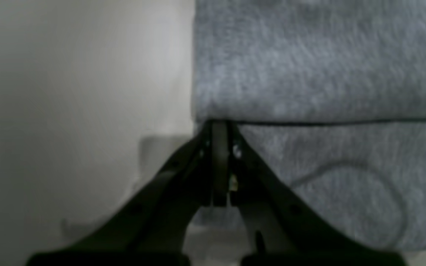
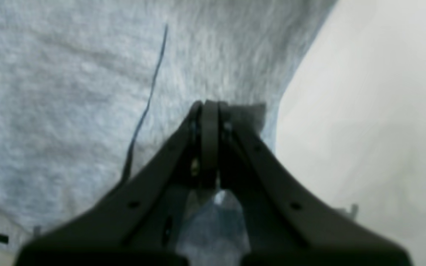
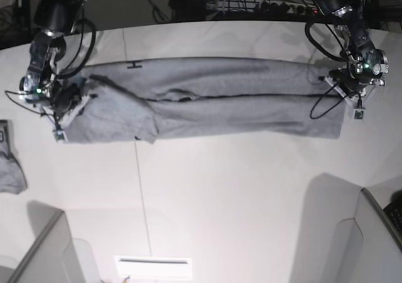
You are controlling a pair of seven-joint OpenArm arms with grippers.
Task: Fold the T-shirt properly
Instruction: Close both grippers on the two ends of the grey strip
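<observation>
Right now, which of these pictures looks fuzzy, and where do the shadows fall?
Both wrist views are soft: the left tool and right tool blur against the T-shirt. The base view is sharper, with broad shadows along the table's near edge.

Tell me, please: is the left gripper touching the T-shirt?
Touching. In the left wrist view the left gripper has its jaws shut exactly on the folded edge of the T-shirt, with no gap visible between them.

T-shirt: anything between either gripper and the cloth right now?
Nothing visible. The left gripper is shut with its tips right at the T-shirt's folded edge, and the right gripper is shut on cloth at the opposite end. The white table beside the shirt shows no obstacle; a smaller grey cloth lies well off.
</observation>
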